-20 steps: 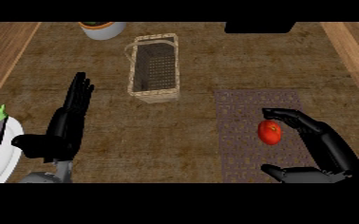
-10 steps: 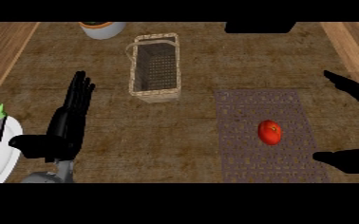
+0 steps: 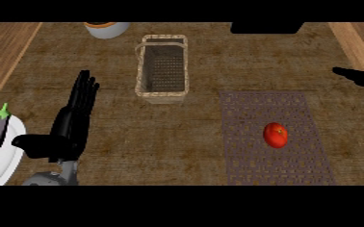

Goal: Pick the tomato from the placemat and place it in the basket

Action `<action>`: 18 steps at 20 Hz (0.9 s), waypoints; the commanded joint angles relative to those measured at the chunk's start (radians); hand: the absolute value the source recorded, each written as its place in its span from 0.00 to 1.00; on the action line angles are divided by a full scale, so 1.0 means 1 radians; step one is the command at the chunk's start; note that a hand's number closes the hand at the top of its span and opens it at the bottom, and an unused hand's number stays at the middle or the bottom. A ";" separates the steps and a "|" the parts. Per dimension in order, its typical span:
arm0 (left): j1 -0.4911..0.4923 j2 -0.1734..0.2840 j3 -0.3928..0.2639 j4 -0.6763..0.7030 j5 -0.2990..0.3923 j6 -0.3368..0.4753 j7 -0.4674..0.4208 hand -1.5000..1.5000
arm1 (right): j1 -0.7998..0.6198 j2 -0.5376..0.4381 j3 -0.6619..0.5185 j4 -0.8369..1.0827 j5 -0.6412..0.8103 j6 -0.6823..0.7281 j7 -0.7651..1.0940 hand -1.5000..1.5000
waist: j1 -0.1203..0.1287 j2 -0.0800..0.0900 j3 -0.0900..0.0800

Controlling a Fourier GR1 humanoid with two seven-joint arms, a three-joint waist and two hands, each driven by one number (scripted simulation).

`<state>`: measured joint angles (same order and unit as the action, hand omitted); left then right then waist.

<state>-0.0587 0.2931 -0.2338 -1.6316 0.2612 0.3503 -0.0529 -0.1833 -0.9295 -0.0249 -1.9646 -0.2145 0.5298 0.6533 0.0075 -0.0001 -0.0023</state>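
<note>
My right hand (image 3: 350, 75): only fingertip at right edge, state cannot tell, well apart from tomato (image 3: 276, 135). Tomato lies ungrasped on placemat (image 3: 250, 106); basket (image 3: 162, 94) awaits. Left hand (image 3: 70, 123) rests open.

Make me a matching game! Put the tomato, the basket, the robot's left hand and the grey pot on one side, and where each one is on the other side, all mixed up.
Things:
1. tomato
2. basket
3. left hand
4. grey pot

Places:
A. at the counter's far edge, left of the basket
B. on the placemat
C. open, resting at the view's left
D. middle of the counter, left of the placemat

Pairs: 1-B, 2-D, 3-C, 4-A
</note>
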 commanded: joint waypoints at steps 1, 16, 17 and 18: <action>0.042 -0.002 0.016 -0.004 -0.018 -0.025 -0.024 0.50 | -0.085 0.023 0.020 0.032 -0.082 0.077 0.105 0.00 | 0.002 0.000 0.002; 0.079 -0.041 0.059 -0.109 -0.058 -0.059 0.067 0.50 | -0.016 0.273 0.134 0.116 0.343 0.068 0.040 0.00 | -0.003 -0.001 0.003; 0.002 -0.087 0.054 -0.020 -0.094 -0.044 0.044 0.50 | -0.009 0.256 0.093 0.144 0.344 0.119 -0.018 0.00 | -0.008 0.000 0.002; 0.095 -0.066 0.046 -0.095 -0.092 -0.068 0.034 0.50 | -0.075 0.292 0.112 0.184 0.380 0.104 0.001 0.00 | -0.001 0.000 0.002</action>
<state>-0.0114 0.2339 -0.1889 -1.6848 0.1891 0.3028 -0.0165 -0.2321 -0.7021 0.0829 -1.8327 0.0855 0.6289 0.6823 0.0034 0.0001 0.0002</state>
